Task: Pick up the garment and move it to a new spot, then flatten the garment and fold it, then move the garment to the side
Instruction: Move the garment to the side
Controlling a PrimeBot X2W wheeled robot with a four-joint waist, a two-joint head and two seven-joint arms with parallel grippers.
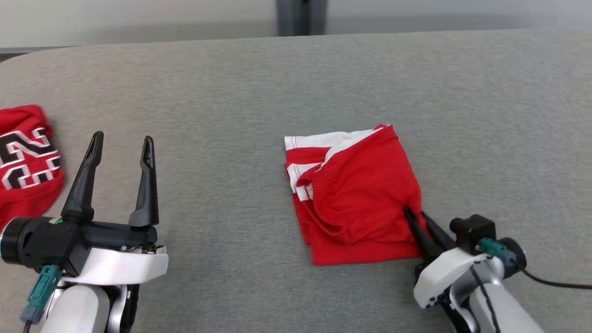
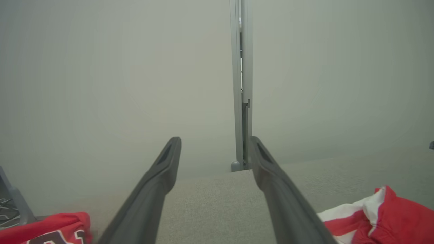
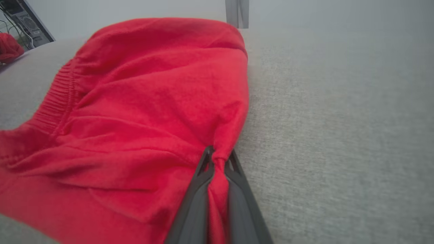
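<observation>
At the table's point(image 1: 231, 92) near left edge, the left gripper point(image 1: 123, 137) hovers over the bare grey surface. Its two dark fingers are spread wide and hold nothing. A teal connector point(image 1: 41, 286) hangs under its wrist. In the left wrist view the same gripper point(image 2: 214, 139) points across the table point(image 2: 210, 203) toward its far edge, with nothing between the fingers.

At the table's near right edge, the right gripper point(image 1: 415, 212) reaches in with its fingers drawn almost together on the red garment point(image 1: 360, 194). A black cable point(image 1: 555, 282) trails from its wrist toward the table's right side. The right wrist view shows this gripper point(image 3: 220, 154) pinching a small bunch of the garment point(image 3: 152, 101), and the cloth puckers just at the fingertips.

The garment lies a little right of the table's middle, folded into a rough rectangle. Its elastic band runs along the side toward the table's left, and a white-striped layer shows along the side toward the far edge. From the left wrist, the garment point(image 2: 400, 217) appears low on the table's right.

At the table's left edge, well apart, lies a second red garment point(image 1: 25, 162) with black and white numbers on it.

Just past the table's far edge stands a grey post point(image 1: 300, 16), with a pale wall point(image 2: 101, 67) behind it.
</observation>
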